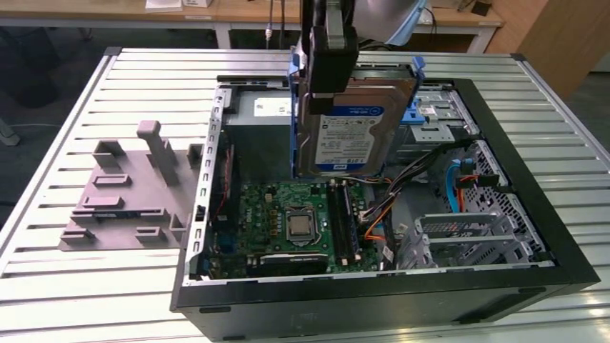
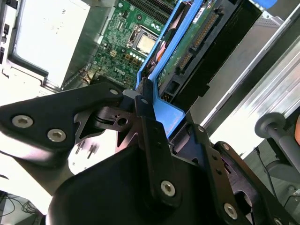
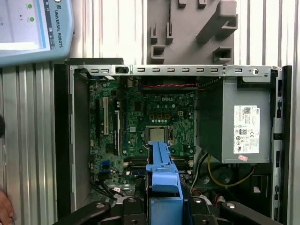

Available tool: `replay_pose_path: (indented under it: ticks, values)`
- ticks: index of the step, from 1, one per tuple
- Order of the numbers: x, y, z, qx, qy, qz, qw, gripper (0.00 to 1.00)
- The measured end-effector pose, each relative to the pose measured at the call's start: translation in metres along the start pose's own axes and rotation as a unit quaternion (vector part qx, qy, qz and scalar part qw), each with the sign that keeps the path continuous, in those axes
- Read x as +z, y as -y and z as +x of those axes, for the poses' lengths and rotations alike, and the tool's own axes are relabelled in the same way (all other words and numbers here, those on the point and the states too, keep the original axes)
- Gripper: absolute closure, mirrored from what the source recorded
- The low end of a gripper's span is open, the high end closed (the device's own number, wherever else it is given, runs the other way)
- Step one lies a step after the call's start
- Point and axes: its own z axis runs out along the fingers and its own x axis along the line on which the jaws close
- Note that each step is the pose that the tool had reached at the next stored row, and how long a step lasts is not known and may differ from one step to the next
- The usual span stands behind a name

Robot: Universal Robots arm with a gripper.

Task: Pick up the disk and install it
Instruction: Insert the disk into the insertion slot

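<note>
My gripper (image 1: 324,93) is shut on the disk (image 1: 351,132), a silver-grey drive with a blue-and-white label in a blue bracket. The disk hangs upright over the open computer case (image 1: 533,236), above the motherboard (image 1: 286,214) and near the back of the case. In the second wrist view the fingers (image 2: 151,131) clamp the blue bracket at the disk's (image 2: 187,47) end, connector edge facing up toward the gripper. In the first wrist view the disk (image 3: 163,173) shows edge-on above the board.
The grey power supply (image 3: 243,122) with a white sticker fills one rear corner of the case. A metal drive cage (image 1: 438,107) lies at the front right in the exterior view. A grey fixture (image 1: 124,193) rests on the slatted table. A hand (image 3: 3,211) is at the table's edge.
</note>
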Motion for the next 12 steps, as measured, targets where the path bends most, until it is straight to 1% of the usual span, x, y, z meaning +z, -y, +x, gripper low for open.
replay_pose_path:
  ticks: [3,9,12]
  values:
    - [0.0002,0.0030,0.0033,0.000,-0.0002,0.0000,1.0000,0.64]
    - [0.0013,0.0163,0.0055,0.000,-0.0005,0.0000,1.0000,0.64]
    - [0.0018,0.0191,0.0076,0.000,-0.0006,0.0000,1.0000,0.64]
